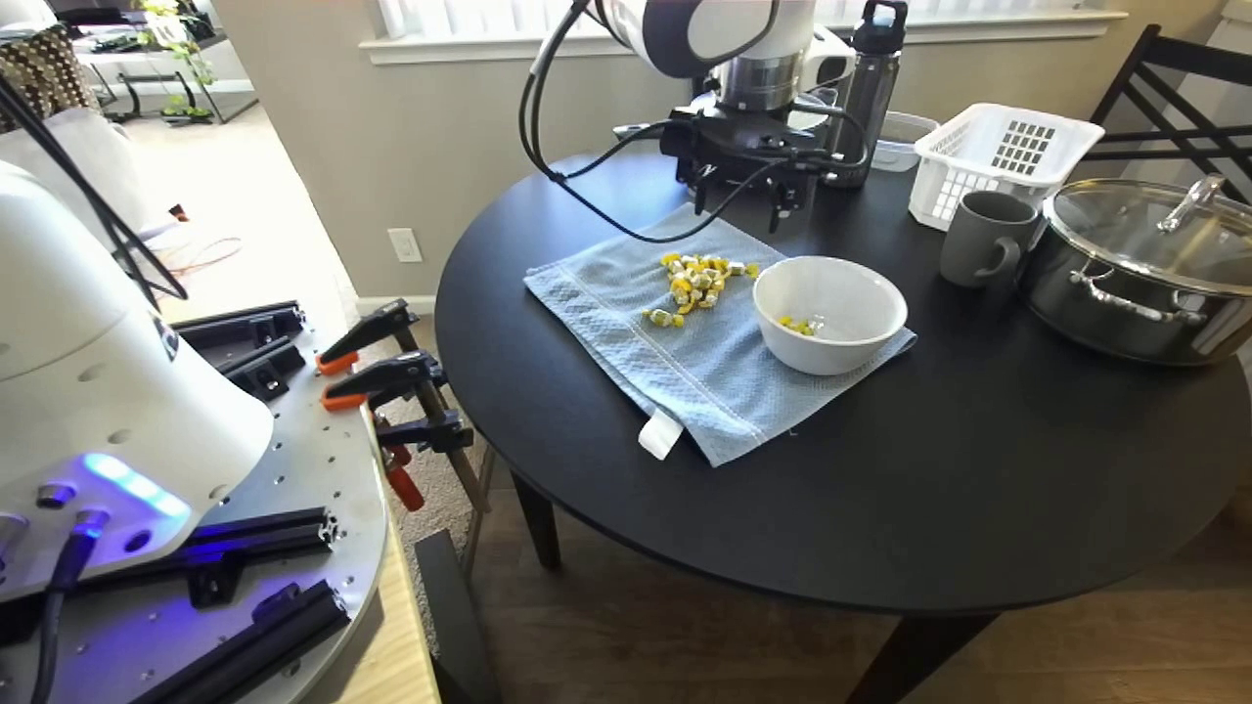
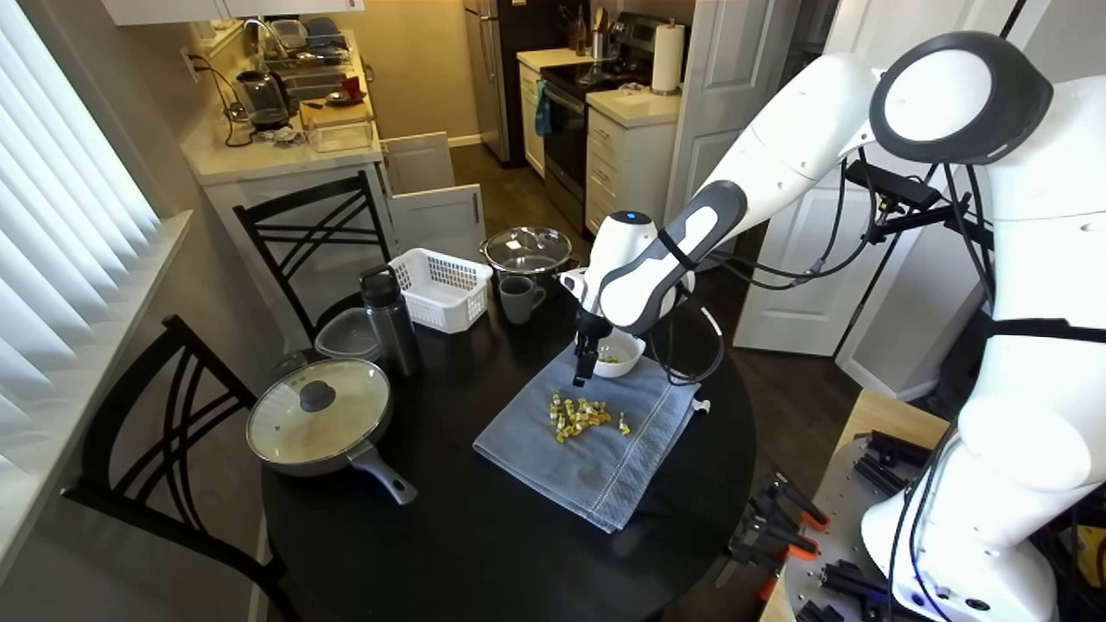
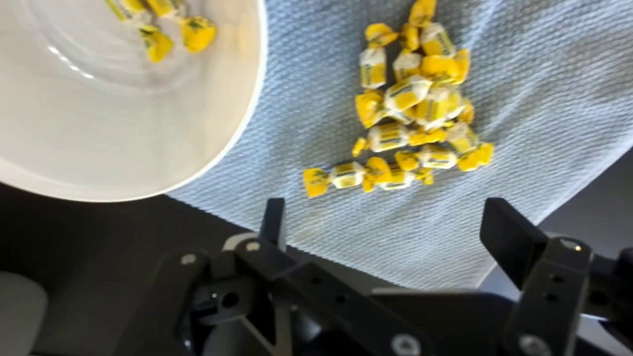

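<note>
My gripper stands wide open in the wrist view, with nothing between its fingers. In an exterior view the gripper hangs above the table, behind the towel's far edge. A pile of yellow-and-white wrapped candies lies on the blue towel, ahead of the fingertips and apart from them. One candy sits a little off from the pile. The white bowl rests partly on the towel beside the pile. Inside it are a few candies; the wrist view cuts off part of the bowl.
On the round black table stand a grey mug, a lidded pot, a white basket and a tall bottle. A lidded pan lies near the window side. Dark chairs border the table.
</note>
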